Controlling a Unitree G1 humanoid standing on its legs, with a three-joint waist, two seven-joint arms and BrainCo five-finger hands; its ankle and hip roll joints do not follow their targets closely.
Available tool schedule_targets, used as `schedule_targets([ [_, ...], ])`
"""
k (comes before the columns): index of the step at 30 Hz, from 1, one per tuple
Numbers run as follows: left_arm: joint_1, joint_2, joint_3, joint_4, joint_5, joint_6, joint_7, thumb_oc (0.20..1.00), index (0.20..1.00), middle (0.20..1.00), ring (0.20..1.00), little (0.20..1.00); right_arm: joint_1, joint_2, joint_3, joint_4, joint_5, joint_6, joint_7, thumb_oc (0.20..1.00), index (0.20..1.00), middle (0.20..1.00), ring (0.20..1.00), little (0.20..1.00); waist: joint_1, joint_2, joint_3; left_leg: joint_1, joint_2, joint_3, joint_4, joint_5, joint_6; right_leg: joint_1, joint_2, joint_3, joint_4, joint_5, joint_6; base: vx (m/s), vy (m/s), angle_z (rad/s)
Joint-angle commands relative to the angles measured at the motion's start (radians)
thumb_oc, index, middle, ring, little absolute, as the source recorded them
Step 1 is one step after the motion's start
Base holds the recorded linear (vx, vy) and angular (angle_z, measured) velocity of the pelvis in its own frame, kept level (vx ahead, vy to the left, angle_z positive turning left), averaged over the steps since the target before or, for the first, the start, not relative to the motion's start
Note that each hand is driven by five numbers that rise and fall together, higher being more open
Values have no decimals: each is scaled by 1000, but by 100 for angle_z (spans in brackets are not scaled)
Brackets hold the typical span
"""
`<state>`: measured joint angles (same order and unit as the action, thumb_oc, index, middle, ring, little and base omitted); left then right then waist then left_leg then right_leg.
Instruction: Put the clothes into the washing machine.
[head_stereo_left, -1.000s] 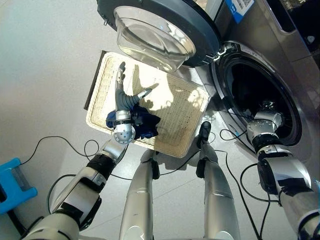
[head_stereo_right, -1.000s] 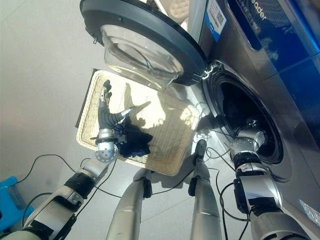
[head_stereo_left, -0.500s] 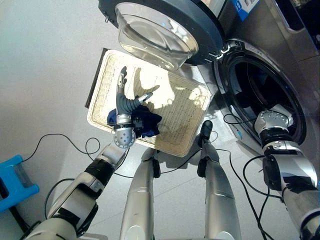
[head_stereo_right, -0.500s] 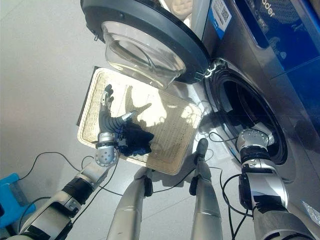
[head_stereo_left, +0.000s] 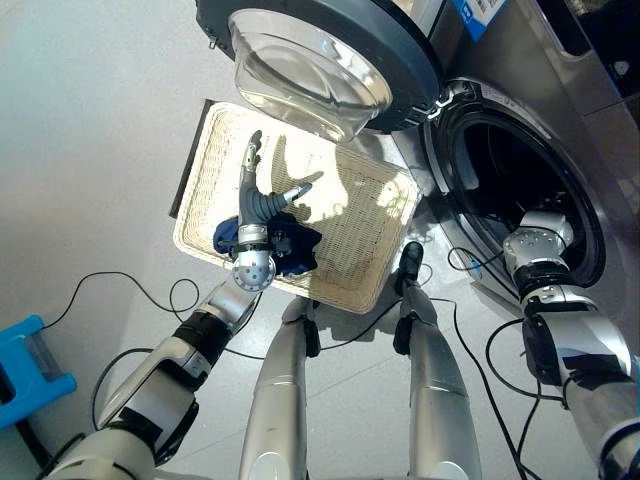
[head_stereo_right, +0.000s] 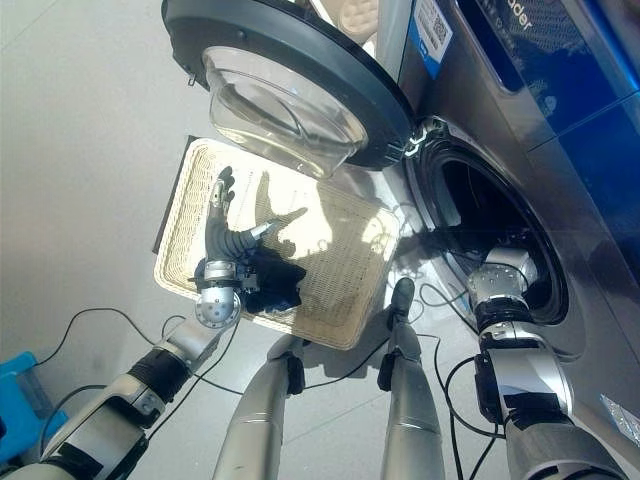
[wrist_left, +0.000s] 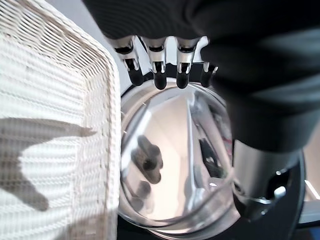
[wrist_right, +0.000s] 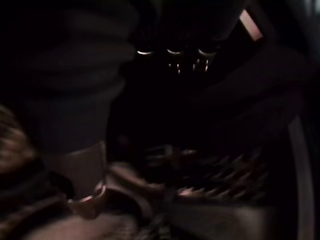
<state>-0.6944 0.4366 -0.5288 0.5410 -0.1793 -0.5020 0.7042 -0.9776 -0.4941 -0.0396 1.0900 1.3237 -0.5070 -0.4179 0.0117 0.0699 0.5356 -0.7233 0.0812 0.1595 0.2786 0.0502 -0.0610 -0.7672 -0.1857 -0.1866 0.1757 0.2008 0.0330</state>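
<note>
Since half a second ago, the right hand (wrist_right: 170, 55) has stayed inside the washing machine (head_stereo_left: 520, 180) drum at 3 o'clock; its fingers cannot be made out. Left hand (head_stereo_left: 262, 195) hovers with fingers spread straight over the wicker basket (head_stereo_left: 360, 270) on the floor. One dark blue garment (head_stereo_left: 290, 248) remains in the basket under its wrist, so loading looks unfinished.

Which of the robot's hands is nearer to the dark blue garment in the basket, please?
Left. The left hand hovers open just above the garment; the right hand is inside the washer drum.
</note>
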Motion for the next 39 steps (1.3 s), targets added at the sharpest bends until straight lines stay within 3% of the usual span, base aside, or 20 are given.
schedule_targets([
  [1,-26,-9,27,5,6,-36,-7,1000,1000,1000,1000,1000,-17,-113,47,9,-161,65,-124,1000,1000,1000,1000,1000,9,36,-16,19,-67,38,-49,-33,-18,-3,-9,-62,159,-132,111,0,0,0],
  [4,-36,-14,24,13,15,-41,-7,1000,1000,1000,1000,1000,-37,-123,59,40,-283,128,-229,1000,1000,1000,1000,1000,12,36,-16,5,-69,35,-47,-29,-14,-15,-11,-65,158,-124,109,8,-8,2],
  [7,-36,-19,19,15,52,-36,-3,1000,1000,1000,1000,1000,-56,-133,96,75,-452,256,-322,1000,1000,1000,1000,1000,18,39,-16,7,-71,32,-41,-38,-14,-12,-12,-67,163,-132,112,4,-2,1],
  [9,-43,-16,11,21,95,-19,9,1000,1000,1000,1000,1000,-76,-158,165,99,-683,468,-394,1000,1000,1000,1000,1000,21,41,-16,1,-71,33,-39,-37,-12,-18,-14,-70,164,-129,112,0,0,0],
  [10,-51,-10,-2,34,164,15,28,1000,1000,1000,1000,1000,-98,-185,238,124,-895,697,-387,1000,1000,1000,1000,1000,23,43,-16,-9,-71,32,-30,-36,-10,-27,-17,-72,168,-126,114,0,0,0],
  [11,-54,-5,-9,40,178,23,34,1000,1000,1000,1000,1000,-104,-193,271,138,-916,723,-375,1000,1000,1000,1000,1000,25,43,-16,-11,-69,33,-31,-34,-9,-29,-18,-73,168,-124,114,-8,-30,4],
  [12,-59,4,-22,71,252,93,43,1000,1000,1000,1000,1000,-123,-212,355,162,-1104,837,-314,1000,1000,1000,1000,1000,27,44,-16,-16,-68,34,-28,-31,-7,-33,-19,-77,169,-121,114,-7,-21,6],
  [14,-70,22,-43,109,287,137,42,1000,1000,1000,1000,1000,-141,-226,432,176,-1207,875,-275,1000,1000,1000,1000,1000,27,44,-16,-20,-66,35,-29,-27,-5,-38,-20,-79,170,-119,115,-5,-12,8],
  [15,-85,45,-62,178,324,223,14,1000,1000,1000,1000,1000,-168,-235,517,184,-1310,904,-219,1000,1000,1000,1000,1000,27,46,-16,-21,-65,37,-33,-20,-5,-40,-18,-80,167,-118,118,-3,-1,9],
  [17,-88,52,-68,224,328,262,10,1000,1000,1000,1000,1000,-177,-228,543,182,-1319,907,-202,1000,1000,1000,1000,1000,26,47,-16,-23,-63,39,-37,-15,-7,-42,-15,-78,163,-116,118,-2,1,3],
  [19,-114,70,-85,345,415,387,-49,1000,1000,1000,1000,1000,-177,-212,586,176,-1269,862,-204,1000,1000,1000,1000,1000,16,49,-16,-22,-61,43,-45,-11,-9,-44,-8,-70,157,-124,118,-5,59,-2],
  [21,-124,76,-99,378,442,415,-60,1000,1000,1000,1000,1000,-173,-205,586,171,-1266,845,-211,1000,1000,1000,1000,1000,12,50,-16,-25,-60,43,-44,-11,-11,-47,-6,-65,159,-125,118,-1,50,-4],
  [22,-150,81,-125,438,473,502,-115,1000,1000,1000,1000,1000,-164,-186,576,155,-1196,778,-259,1000,1000,1000,1000,1000,4,50,-16,-28,-57,50,-46,-9,-13,-54,-2,-59,159,-128,120,-4,45,-6],
  [24,-160,78,-134,467,471,546,-150,1000,1000,1000,1000,1000,-151,-173,558,134,-1083,720,-262,1000,1000,1000,1000,1000,-4,48,-16,-29,-57,54,-49,-8,-14,-55,2,-54,151,-127,119,-6,34,-8],
  [25,-160,78,-134,467,471,546,-150,1000,1000,1000,1000,1000,-151,-173,558,134,-1083,720,-262,1000,1000,1000,1000,1000,-4,48,-16,-29,-57,54,-49,-8,-14,-55,2,-54,151,-127,119,-5,55,-8],
  [26,-167,66,-130,515,494,578,-173,1000,1000,1000,1000,1000,-126,-138,496,116,-853,629,-272,1000,1000,1000,1000,1000,-14,44,-16,-30,-57,56,-49,-8,-19,-56,11,-45,149,-131,116,3,79,-3],
  [29,-178,47,-145,577,611,626,-209,1000,1000,1000,1000,1000,-52,-74,366,102,-706,453,-307,1000,1000,1000,1000,1000,-32,39,-16,-25,-56,64,-55,-9,-24,-52,23,-33,142,-138,111,7,76,-3],
  [32,-178,47,-145,577,611,626,-209,1000,1000,1000,1000,1000,-52,-74,366,102,-706,453,-307,1000,1000,1000,1000,1000,-32,39,-16,-25,-56,64,-55,-9,-24,-52,23,-33,142,-138,111,0,18,-6],
  [34,-224,34,-244,613,680,702,-297,1000,1000,1000,1000,1000,-14,-32,333,60,-664,358,-293,1000,1000,1000,1000,1000,-54,37,-16,-34,-53,80,-58,-2,-27,-64,32,-19,135,-129,110,-15,97,-14],
  [39,-241,31,-284,628,705,722,-353,1000,1000,1000,1000,1000,0,-11,343,28,-660,339,-279,1000,1000,1000,1000,1000,-64,33,-16,-34,-50,88,-63,2,-28,-67,37,-12,127,-123,109,-6,32,-3],
])
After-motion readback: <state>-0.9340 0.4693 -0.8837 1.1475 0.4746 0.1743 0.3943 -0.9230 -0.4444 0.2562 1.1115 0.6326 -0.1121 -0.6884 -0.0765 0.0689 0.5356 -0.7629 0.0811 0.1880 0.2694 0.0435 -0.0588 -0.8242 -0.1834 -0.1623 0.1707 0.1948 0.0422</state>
